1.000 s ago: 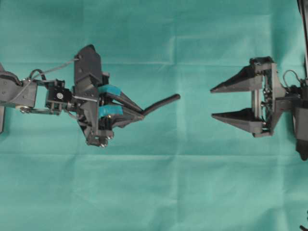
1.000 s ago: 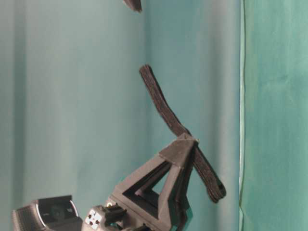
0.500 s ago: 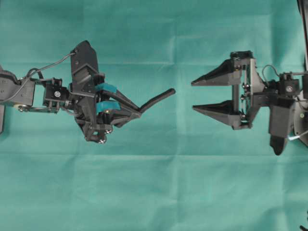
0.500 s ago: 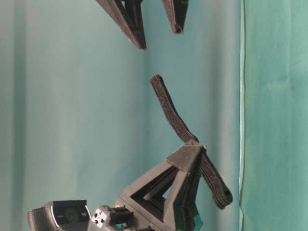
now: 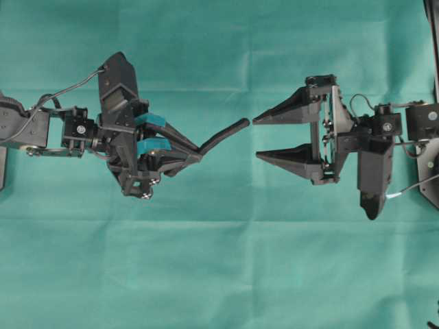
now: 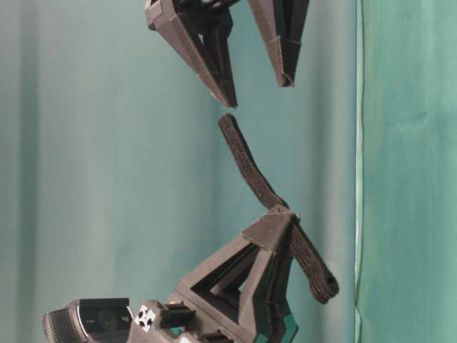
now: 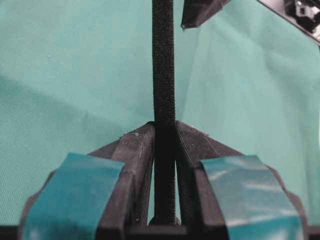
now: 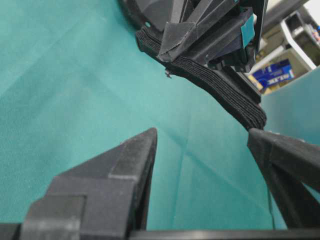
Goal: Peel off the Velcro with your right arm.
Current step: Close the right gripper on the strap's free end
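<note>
Over the green cloth [image 5: 219, 274], overhead view: the left gripper [image 5: 195, 152], fingers marked with teal tape patches [image 5: 152, 133], is pinched on the Velcro [image 5: 225, 135]. The black strip runs up and to the right from the fingertips, held clear of the cloth. Its free end lies just beside the upper fingertip of the right gripper [image 5: 255, 138], apart from it by a narrow gap. The right gripper's plain dark fingers stand spread wide, tips pointing toward the strip. A grey cable [image 5: 68, 96] loops over the left arm.

Table-level view (picture turned on its side): the Velcro [image 6: 250, 168] passes through the left gripper's [image 6: 285, 218] closed fingertips, a long part rising toward the top, a short part with a rounded end jutting out the other side. The right gripper's [image 6: 257, 93] two pointed fingers hang apart above the strip's free end; the nearer tip is close, not touching.

Left wrist view: the Velcro [image 7: 163, 65] stands upright, clamped between the taped fingers [image 7: 135, 160]. One right fingertip [image 7: 200, 12] shows at the top edge, beside the strip.

Right wrist view: the right gripper's fingers [image 8: 125, 170] are spread; the Velcro's [image 8: 225, 87] end sits just by the right-hand finger, whether touching cannot be told. The left gripper [image 8: 180, 42] grips the strip farther back.
</note>
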Motion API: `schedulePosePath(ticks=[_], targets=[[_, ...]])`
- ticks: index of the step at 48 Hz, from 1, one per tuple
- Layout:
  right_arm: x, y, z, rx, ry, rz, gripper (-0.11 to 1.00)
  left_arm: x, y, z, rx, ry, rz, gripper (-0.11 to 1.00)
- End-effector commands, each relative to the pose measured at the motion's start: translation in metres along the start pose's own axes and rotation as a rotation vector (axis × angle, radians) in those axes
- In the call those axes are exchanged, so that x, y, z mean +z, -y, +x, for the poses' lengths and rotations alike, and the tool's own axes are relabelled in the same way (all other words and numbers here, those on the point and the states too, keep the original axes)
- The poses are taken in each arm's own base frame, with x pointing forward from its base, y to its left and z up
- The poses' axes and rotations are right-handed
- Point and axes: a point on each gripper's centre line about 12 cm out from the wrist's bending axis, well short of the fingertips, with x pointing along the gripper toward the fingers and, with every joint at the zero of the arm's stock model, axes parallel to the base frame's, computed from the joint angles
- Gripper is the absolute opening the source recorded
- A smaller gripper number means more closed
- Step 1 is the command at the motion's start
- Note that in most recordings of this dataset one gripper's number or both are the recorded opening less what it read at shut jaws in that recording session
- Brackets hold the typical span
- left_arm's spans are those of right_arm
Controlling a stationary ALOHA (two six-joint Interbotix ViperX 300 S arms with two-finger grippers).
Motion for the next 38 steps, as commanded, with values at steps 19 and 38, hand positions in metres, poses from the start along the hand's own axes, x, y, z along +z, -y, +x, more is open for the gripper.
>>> schedulePosePath(ticks=[19,38], targets=[[0.0063,0.0121,0.0043,-0.037,0.026,-0.003,0.41,0.0063,0.0023,-0.0025,-0.01,0.024,-0.001,0.1],[0.0031,0.0101,0.0098,-0.025,0.017,-0.006,0.41,0.007,0.0008,-0.0029,-0.006,0.027,-0.002,0.1]])
